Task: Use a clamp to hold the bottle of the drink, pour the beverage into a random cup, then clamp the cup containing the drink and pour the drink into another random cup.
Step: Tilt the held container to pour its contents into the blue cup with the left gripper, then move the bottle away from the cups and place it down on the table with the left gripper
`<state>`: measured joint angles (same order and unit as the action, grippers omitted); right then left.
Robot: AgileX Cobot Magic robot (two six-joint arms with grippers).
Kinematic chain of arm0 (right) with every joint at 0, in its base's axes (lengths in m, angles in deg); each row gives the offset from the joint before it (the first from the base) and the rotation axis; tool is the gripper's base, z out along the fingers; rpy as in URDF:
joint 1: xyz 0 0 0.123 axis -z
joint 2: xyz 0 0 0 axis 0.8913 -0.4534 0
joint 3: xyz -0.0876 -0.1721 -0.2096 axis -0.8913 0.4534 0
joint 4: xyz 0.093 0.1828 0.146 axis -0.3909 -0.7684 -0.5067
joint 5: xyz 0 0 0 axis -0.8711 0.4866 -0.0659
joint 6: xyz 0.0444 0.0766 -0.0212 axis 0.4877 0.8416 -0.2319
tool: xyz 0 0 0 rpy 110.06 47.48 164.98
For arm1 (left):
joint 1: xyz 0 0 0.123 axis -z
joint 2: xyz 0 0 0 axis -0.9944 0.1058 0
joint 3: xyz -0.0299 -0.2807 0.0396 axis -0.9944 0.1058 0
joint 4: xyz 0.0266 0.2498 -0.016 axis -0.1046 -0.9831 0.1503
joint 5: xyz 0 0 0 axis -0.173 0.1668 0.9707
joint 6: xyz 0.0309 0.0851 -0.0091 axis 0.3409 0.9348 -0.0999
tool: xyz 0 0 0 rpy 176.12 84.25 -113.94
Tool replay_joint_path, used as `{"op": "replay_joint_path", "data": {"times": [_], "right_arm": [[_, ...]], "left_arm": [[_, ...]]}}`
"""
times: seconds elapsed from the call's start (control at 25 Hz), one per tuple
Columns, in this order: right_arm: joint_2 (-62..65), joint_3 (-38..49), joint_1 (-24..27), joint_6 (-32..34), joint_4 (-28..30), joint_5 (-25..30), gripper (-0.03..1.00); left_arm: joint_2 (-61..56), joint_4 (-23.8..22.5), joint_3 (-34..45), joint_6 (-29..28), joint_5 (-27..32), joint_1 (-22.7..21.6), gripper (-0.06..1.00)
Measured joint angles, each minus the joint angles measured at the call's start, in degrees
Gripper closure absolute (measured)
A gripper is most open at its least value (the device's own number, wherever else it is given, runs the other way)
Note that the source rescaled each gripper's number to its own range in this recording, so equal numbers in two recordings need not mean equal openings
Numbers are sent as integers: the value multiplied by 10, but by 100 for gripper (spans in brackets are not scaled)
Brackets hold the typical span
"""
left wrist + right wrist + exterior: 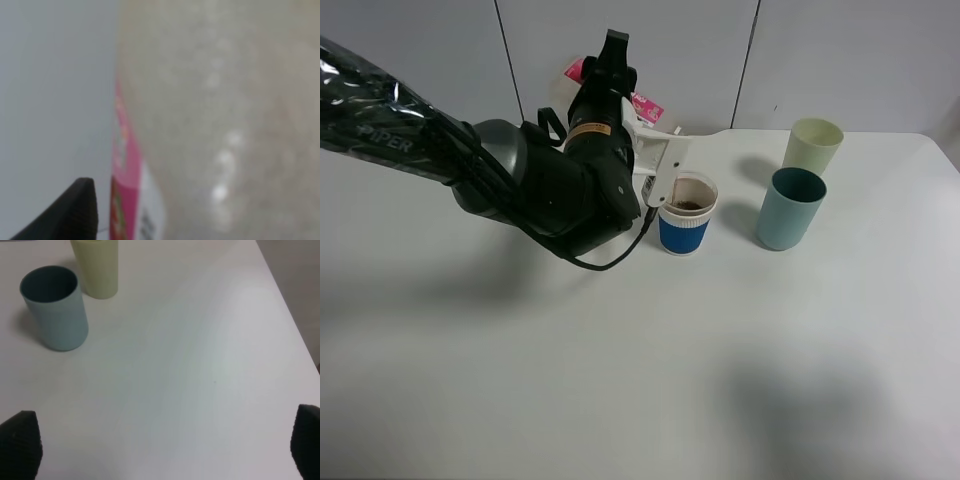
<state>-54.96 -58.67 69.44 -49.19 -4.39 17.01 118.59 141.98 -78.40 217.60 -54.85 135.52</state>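
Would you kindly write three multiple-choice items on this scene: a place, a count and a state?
1. The bottle tilts over: A the blue cup; B a plate; C bare table.
2. Cups on the table: A two; B three; C five.
3. The right pincer is: A shut on a cup; B holding the bottle; C open, empty.
Answers: 1 A, its neck is at that cup's rim; 2 B, blue, teal cup, pale yellow cup; 3 C, fingertips far apart, nothing between.

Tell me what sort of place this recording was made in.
Probably a robotics lab bench: a bare white table, plain grey wall panels behind it, and a black robot arm holding a tilted bottle at a cup.
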Motion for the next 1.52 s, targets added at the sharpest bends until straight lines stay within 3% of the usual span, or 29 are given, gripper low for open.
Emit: {"op": "replay_joint_path", "data": {"times": [0.44,0.68,0.92,1.08,1.24,1.4,1.52], "right_arm": [[0,0,0,0,0,0,-3],[0,0,0,0,0,0,-3],[0,0,0,0,0,0,-3],[0,0,0,0,0,0,-3],[0,0,0,0,0,0,-3],[0,0,0,0,0,0,-3],[0,0,0,0,0,0,-3]], "left_arm": [[0,-62,0,38,-1,0,89],[0,-47,0,7,1,0,89],[-8,-12,0,-140,62,0,89],[-24,-11,0,-274,80,0,89],[-35,-11,1,-360,111,0,89],[-60,-57,32,-447,151,-8,89],[-87,-129,72,-566,174,-26,89]]}}
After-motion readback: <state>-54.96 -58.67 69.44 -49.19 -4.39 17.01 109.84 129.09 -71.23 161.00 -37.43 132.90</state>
